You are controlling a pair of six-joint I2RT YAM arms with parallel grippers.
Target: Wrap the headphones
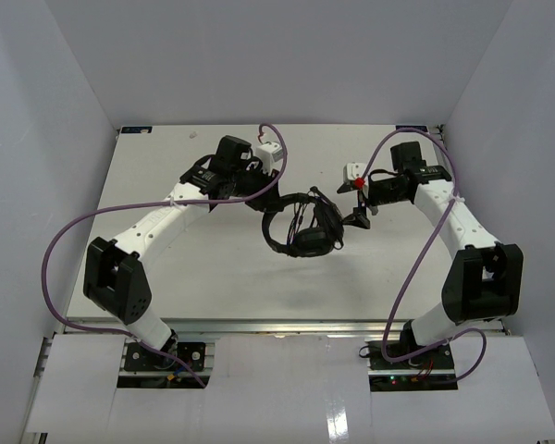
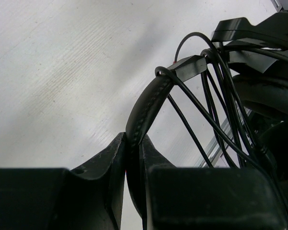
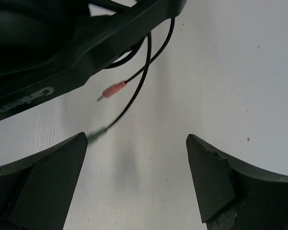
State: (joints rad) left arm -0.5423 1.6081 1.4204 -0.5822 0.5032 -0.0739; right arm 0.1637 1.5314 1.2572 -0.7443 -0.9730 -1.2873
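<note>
Between the fingers of the left pincer sat the headband of the headphones. I had those jaws clamped right down on the padded strap, so the whole set hung just beyond its fingertips, over the table and out toward the other arm. Ahead of that grip, the cord crossed the band in several strands. Over on the other side, my right pincer stood spread wide with nothing in it, only bare tabletop showing between its fingers. Just in front of it, the loose tail of cord dropped away from the black body and slanted down toward the finger on the wrist view's left. The pink plug hung short of that finger, and a blurred green plug sat right at its tip, though I couldn't tell whether it touched. So the free end lay off-centre from the open jaws, its long axis running diagonally toward one finger rather than through the middle of the gap. By my reckoning the right arm was the nearer one to that tail, and the next move called for shifting it sideways to centre the strand before closing.
</note>
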